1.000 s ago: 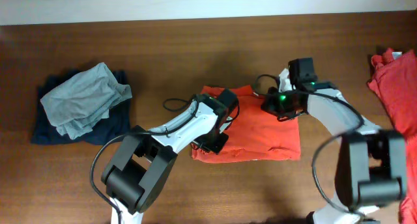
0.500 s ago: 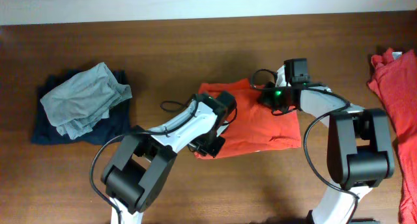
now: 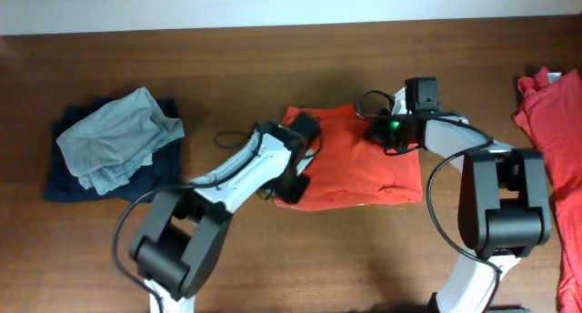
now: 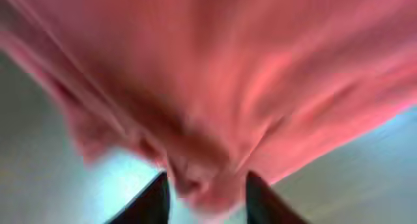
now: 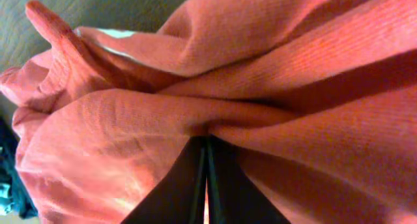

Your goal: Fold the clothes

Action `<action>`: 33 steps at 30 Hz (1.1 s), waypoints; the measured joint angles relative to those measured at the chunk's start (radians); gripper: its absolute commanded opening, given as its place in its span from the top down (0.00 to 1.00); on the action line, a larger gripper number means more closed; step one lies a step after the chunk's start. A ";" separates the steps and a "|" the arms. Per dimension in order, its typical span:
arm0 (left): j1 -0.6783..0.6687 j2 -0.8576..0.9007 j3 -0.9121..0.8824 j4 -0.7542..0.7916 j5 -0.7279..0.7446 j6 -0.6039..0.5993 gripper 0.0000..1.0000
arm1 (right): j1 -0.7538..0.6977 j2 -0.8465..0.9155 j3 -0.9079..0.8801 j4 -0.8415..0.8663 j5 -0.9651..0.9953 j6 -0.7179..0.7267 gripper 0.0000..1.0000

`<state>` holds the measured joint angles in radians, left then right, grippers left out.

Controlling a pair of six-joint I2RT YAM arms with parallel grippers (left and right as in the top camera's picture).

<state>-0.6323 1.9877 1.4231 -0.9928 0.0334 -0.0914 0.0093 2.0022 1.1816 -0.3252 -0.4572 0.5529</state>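
Note:
A red-orange T-shirt [image 3: 359,167] lies folded into a rough rectangle at the table's middle. My left gripper [image 3: 293,184] is at its left front corner. In the blurred left wrist view its fingers [image 4: 205,185] are apart at a bunched fold of the red cloth [image 4: 221,87]. My right gripper [image 3: 386,136] is at the shirt's far right edge. In the right wrist view its fingers [image 5: 207,146] are pinched almost together on a thin layer of the shirt [image 5: 260,68]. No printing shows on the shirt.
A pile of more red-orange shirts [image 3: 550,108] lies at the right edge. A crumpled grey garment [image 3: 118,136] rests on dark blue cloth [image 3: 64,181] at the left. Brown tabletop [image 3: 364,258] surrounds the shirt.
Both grippers have carried the shirt a little toward the far side of the table. Its front edge is now straighter and flatter. The left gripper has shifted farther back.

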 measured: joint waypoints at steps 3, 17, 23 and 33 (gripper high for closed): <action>0.000 -0.032 0.024 0.090 0.008 -0.002 0.46 | -0.001 0.000 0.000 -0.011 -0.009 0.002 0.96; 0.013 0.067 0.033 0.148 0.060 -0.013 0.68 | -0.001 0.000 0.003 -0.031 -0.021 0.000 0.96; 0.017 0.081 0.033 0.141 0.066 -0.018 1.00 | -0.001 0.000 0.004 -0.038 -0.021 0.001 0.96; 0.027 0.081 0.033 0.009 0.062 -0.021 1.00 | 0.000 0.000 0.006 -0.061 -0.040 0.001 0.96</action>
<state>-0.6052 2.0686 1.4563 -0.9840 0.0956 -0.1127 0.0090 2.0022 1.1877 -0.3866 -0.4973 0.5541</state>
